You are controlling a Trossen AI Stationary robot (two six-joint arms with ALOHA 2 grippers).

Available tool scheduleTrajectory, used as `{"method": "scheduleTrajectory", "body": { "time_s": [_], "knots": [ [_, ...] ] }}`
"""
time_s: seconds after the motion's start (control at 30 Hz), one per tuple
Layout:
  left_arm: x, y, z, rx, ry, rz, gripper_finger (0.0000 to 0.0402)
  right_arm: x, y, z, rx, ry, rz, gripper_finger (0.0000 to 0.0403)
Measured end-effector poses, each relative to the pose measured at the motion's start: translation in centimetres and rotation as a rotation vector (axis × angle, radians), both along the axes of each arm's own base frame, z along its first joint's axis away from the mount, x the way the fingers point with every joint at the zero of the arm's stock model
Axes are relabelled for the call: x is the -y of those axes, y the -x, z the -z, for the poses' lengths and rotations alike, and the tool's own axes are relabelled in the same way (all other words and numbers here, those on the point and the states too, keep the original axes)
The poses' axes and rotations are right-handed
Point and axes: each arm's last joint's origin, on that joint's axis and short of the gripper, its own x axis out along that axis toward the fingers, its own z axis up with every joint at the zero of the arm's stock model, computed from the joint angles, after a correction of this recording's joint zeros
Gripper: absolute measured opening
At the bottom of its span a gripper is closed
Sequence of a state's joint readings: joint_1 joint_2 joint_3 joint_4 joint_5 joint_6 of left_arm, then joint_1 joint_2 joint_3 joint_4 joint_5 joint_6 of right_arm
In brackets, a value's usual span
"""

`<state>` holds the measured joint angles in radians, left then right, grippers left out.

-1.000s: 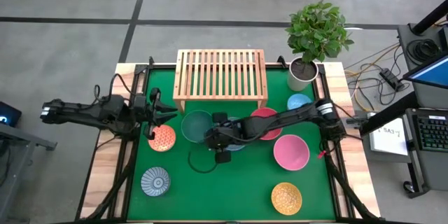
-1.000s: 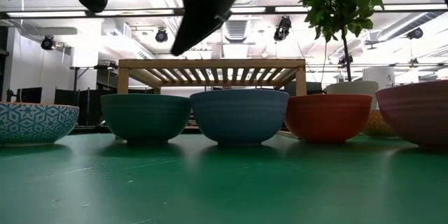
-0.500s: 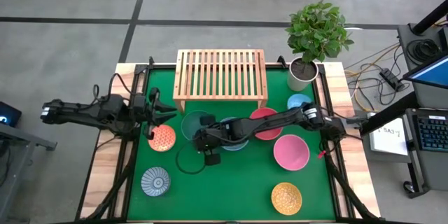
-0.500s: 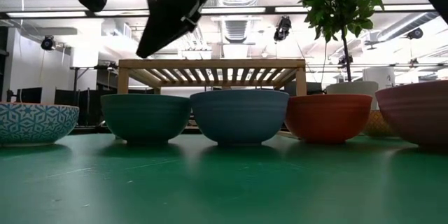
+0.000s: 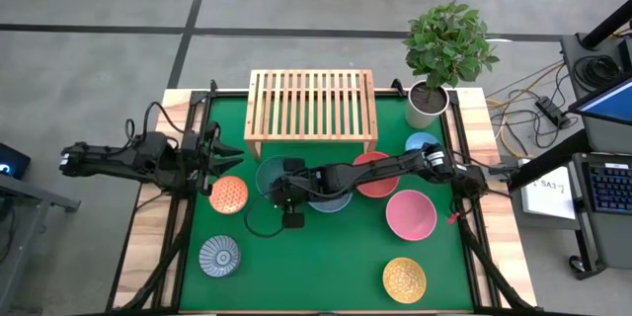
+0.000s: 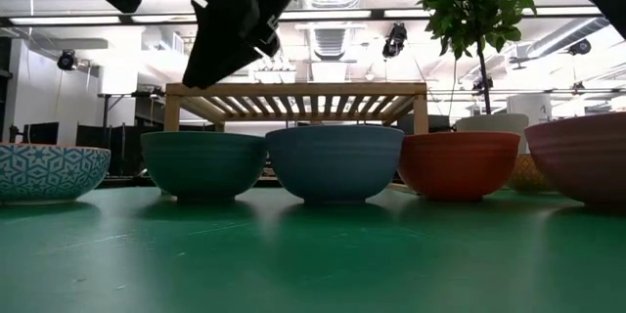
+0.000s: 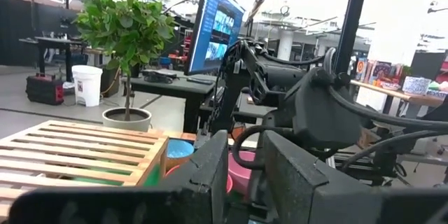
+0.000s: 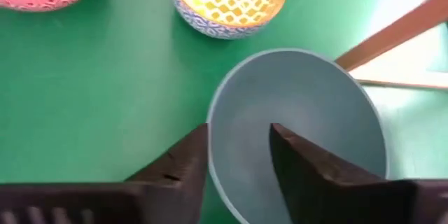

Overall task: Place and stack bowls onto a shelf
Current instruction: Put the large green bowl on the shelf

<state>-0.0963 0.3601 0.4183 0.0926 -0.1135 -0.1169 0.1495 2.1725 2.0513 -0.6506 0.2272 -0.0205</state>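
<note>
A: How far along is the stacking?

B: By my reading it has barely begun. In the high view the shelf (image 5: 310, 106) sits at the upper centre of the green desk (image 5: 326, 272) and its slatted top carries no bowl at all.

A: So where are the bowls?

B: All on the desk. Just below the shelf run the green bowl (image 5: 274, 174), the blue-grey bowl (image 5: 330, 197) and the red bowl (image 5: 378, 173). The light blue bowl (image 5: 422, 144) is right of centre near the white pot of the plant (image 5: 429, 105). The pink bowl (image 5: 411, 214) lies lower right, the yellow bowl (image 5: 404, 279) at the bottom right, the orange patterned bowl (image 5: 228, 195) left of centre, and the dark patterned bowl (image 5: 218, 256) at the lower left.

A: And the arms?

B: The right gripper (image 5: 284, 195) reaches across to the centre, over the near edge of the green bowl. Its wrist view shows the jaws apart, straddling that bowl's rim, one finger (image 8: 301, 161) inside and one outside, not clamped yet. The left gripper (image 5: 219, 151) waits at the left edge of the mat, its jaws a little apart and holding nothing.

A: What's left, then?

B: Practically everything: all eight bowls still have to go up, and none is stacked.
</note>
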Motion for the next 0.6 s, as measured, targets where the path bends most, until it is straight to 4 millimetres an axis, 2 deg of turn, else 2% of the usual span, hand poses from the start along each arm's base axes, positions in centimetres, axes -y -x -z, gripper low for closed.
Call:
{"method": "scheduleTrajectory", "body": {
  "time_s": [0.07,0.17,0.27,0.33,0.47,0.6],
  "knots": [
    [0.0,0.1,0.0,0.003,-0.004,-0.001,0.0076,-0.1,-0.3,0.7,-0.006,0.011,-0.014,0.0184],
    [0.0,0.1,0.0,0.005,-0.01,-0.002,0.0076,-0.5,-0.8,3.0,-0.058,0.032,-0.033,0.0203],
    [0.0,0.1,-0.1,0.007,-0.028,-0.005,0.0076,-0.5,-1.2,5.3,-0.113,0.066,-0.028,0.0207],
    [0.0,0.1,-0.1,0.006,-0.029,-0.005,0.0076,-0.4,-1.4,6.2,-0.128,0.068,-0.021,0.0203],
    [0.0,0.1,-0.1,0.007,-0.029,-0.005,0.0076,-0.1,-1.5,7.0,-0.142,0.069,-0.016,0.0168],
    [0.0,0.1,-0.1,0.007,-0.031,-0.005,0.0076,-0.2,-1.5,6.9,-0.142,0.069,-0.017,0.0098]
  ]
}}
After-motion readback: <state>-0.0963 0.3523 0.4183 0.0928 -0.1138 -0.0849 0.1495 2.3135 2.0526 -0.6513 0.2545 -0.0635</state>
